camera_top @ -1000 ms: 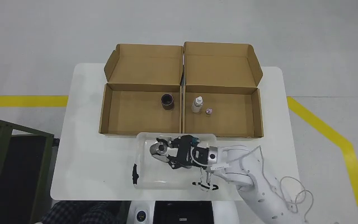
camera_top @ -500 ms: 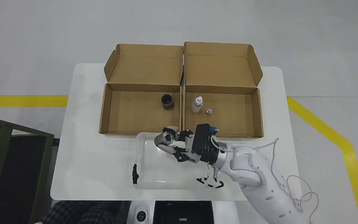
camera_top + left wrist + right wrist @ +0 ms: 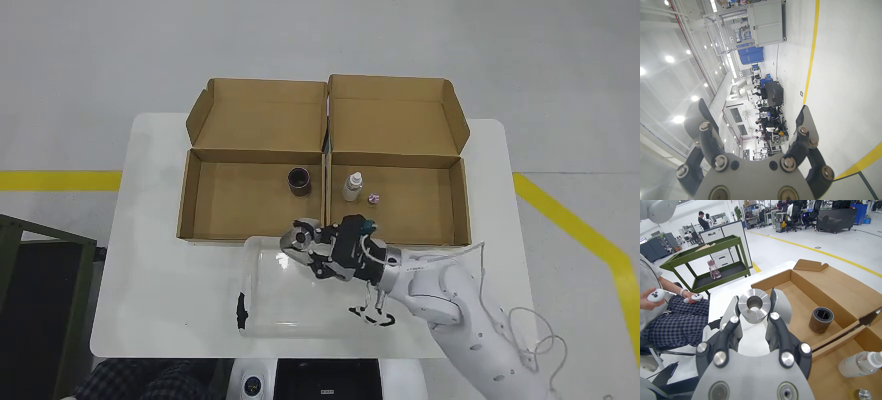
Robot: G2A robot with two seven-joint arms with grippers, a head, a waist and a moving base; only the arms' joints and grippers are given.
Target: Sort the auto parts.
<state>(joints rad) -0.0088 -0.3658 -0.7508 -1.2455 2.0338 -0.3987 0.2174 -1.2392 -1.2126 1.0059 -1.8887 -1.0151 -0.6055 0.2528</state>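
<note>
The right gripper (image 3: 303,245) has its fingers (image 3: 735,306) pinching a machined steel ring (image 3: 754,308) by its sides, bore facing the wrist camera; the ring is held over the far rim of the clear plastic tray (image 3: 262,300), just short of the near wall of the left cardboard box (image 3: 225,236). A dark cylindrical bushing (image 3: 299,181) stands upright in that box near its right wall, while a white bottle (image 3: 352,186) and a small metal part (image 3: 374,198) sit in the right cardboard box (image 3: 425,238). The left gripper (image 3: 753,106) has its fingers spread with nothing between them.
</note>
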